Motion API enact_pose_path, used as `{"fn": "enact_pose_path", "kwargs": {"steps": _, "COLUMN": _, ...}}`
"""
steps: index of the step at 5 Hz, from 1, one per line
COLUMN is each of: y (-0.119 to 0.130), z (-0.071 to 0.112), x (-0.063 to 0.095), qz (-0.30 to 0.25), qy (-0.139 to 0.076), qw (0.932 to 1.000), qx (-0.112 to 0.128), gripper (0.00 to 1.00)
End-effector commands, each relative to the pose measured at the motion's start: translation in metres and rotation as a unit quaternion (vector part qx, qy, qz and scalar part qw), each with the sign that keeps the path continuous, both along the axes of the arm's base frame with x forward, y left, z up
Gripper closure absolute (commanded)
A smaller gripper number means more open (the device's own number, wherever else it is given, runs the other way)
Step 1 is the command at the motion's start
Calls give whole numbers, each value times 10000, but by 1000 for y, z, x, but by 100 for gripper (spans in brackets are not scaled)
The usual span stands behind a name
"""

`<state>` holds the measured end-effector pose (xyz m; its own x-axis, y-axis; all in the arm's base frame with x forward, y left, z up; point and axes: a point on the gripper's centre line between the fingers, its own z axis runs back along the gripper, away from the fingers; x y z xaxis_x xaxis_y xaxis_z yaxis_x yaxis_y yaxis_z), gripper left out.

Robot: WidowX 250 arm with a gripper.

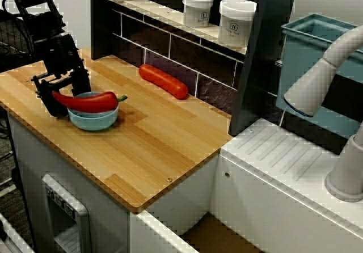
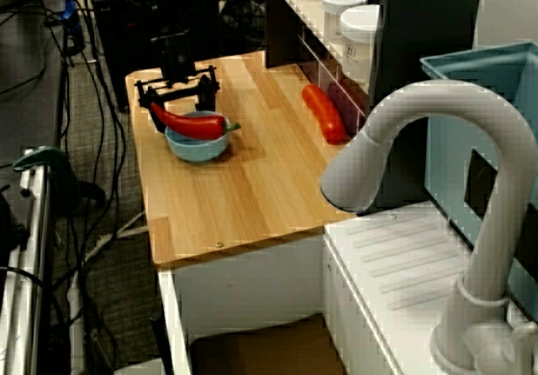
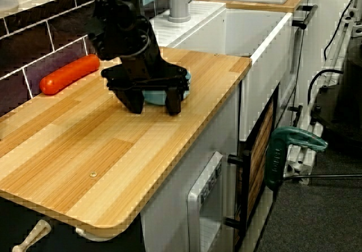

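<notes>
Locate pepper point(image 1: 85, 100) across bowl point(image 1: 93, 120) rim. Note gripper point(image 3: 154, 106) spread wide, holding nothing, one finger beside the thin end. Treat as light, smooth, probably slippery; grasp at thick middle.

My gripper point(image 3: 153, 106) slants down at the wooden counter point(image 3: 85, 150), its two black fingers point(image 3: 173, 102) spread wide. The tips are at the boards, though I cannot tell whether they touch. Just behind my fingers, showing through the gap between them, sits a light blue bowl point(image 3: 156, 97). Well away from my hand, against the dark tiled wall point(image 3: 34, 43), lies a long red sausage-shaped thing point(image 3: 69, 74). Beyond my hand stands a grey post point(image 3: 179, 0) on the white sink top, and far below counter level hangs a green clamp point(image 3: 285, 147).
</notes>
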<state>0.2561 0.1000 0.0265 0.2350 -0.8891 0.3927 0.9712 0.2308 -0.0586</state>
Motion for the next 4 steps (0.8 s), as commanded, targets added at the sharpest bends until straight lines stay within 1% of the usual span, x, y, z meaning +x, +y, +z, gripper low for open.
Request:
{"fn": "enact_pose_path", "kwargs": {"steps": 1, "y": -21, "z": 25, "x": 16, "qz": 32, "qy": -144, "qw": 9999, "qx": 76, "gripper": 0}}
{"fn": "enact_pose_path", "kwargs": {"steps": 3, "y": -51, "z": 29, "x": 23, "qz": 190, "qy": -304, "qw": 9993, "qx": 52, "gripper": 0}}
{"fn": "enact_pose_path", "kwargs": {"steps": 4, "y": -62, "z": 24, "x": 16, "qz": 160, "qy": -349, "qw": 9992, "qx": 78, "gripper": 0}}
